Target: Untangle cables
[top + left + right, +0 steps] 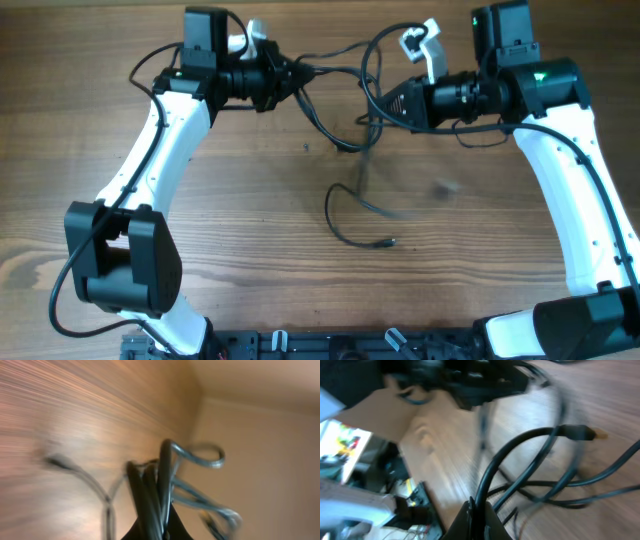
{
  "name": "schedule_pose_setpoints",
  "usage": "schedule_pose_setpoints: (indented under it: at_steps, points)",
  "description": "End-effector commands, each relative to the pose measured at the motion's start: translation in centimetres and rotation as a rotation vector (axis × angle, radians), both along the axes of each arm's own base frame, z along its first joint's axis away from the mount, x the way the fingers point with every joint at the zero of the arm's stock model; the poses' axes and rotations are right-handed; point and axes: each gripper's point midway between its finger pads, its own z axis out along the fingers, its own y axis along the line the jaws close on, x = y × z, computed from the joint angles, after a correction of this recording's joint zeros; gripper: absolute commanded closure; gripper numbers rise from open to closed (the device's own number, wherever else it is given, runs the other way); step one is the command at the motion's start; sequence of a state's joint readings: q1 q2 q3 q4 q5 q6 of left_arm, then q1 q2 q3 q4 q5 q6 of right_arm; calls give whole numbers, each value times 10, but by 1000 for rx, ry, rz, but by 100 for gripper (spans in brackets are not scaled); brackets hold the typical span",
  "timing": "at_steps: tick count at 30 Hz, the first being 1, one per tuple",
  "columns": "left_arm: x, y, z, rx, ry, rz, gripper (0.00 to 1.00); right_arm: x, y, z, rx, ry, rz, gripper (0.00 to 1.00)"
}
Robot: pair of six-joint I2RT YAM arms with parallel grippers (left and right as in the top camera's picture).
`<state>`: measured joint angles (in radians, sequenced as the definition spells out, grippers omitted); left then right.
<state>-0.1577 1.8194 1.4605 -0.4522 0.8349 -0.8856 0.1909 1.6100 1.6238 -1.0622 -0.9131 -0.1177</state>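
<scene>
Cables (520, 442) tangled over wooden table (250, 260), left jaws pinching them, right jaws pinching them, one plug (388, 242) lying loose

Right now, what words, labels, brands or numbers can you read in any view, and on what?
No text is readable in any view.
On the white panel with coloured marks, at the left edge of the right wrist view: too blurred to read.
On the cables: no visible marking.

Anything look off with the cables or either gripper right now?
Nothing looks damaged. The left gripper and right gripper both pinch the cables, tangled between them; one plug end trails on the table. Wrist views are motion-blurred.
</scene>
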Motion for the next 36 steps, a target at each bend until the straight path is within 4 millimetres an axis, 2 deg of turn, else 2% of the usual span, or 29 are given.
schedule_pose_setpoints:
  at_steps: [1,3,6,8,9,11,12,17,19,21,22,24,26,27,30,33,35,36]
  points:
    - [16,35,-32,314,-107,86,96,-25,16,42,214,-73,163,96]
    - [7,36,-40,355,-108,33,96,-19,11,55,281,-59,146,96]
    - [-11,39,-52,407,-85,-51,96,14,-16,68,319,-13,-14,96]
    - [-19,40,-57,426,-74,-88,96,48,-47,49,221,62,-266,95]
    - [-22,40,-58,428,-66,-93,96,65,-69,33,139,101,-429,96]
    - [-23,40,-58,428,-66,-101,96,86,-116,-2,-64,147,-739,96]
    - [-22,40,-58,427,-69,-100,96,86,-137,-17,-166,167,-853,96]
    - [-10,38,-49,418,-147,-95,96,64,-193,-67,-538,253,-1059,96]
    - [-1,30,-29,373,-235,-99,96,53,-206,-79,-632,297,-1088,96]
    - [2,21,-2,325,-354,-133,96,51,-195,-86,-620,321,-1009,95]
    - [1,15,16,295,-424,-156,96,54,-172,-84,-556,289,-852,91]
    - [-6,9,47,239,-514,-176,96,52,-112,-58,-328,146,-461,75]
    - [-17,3,75,186,-584,-204,96,40,-75,-21,-129,22,-224,60]
    - [-25,0,91,155,-620,-223,96,38,-68,-3,-71,-22,-189,53]
    - [-40,-4,111,105,-657,-254,96,40,-62,25,-33,-103,-205,34]
    - [-48,-10,124,19,-627,-264,96,37,-43,29,-13,-99,-182,34]
    - [-47,-12,132,-57,-534,-217,96,35,-14,25,10,-57,-147,37]
    - [-46,-12,133,-80,-489,-194,96,36,-6,24,17,-48,-140,37]
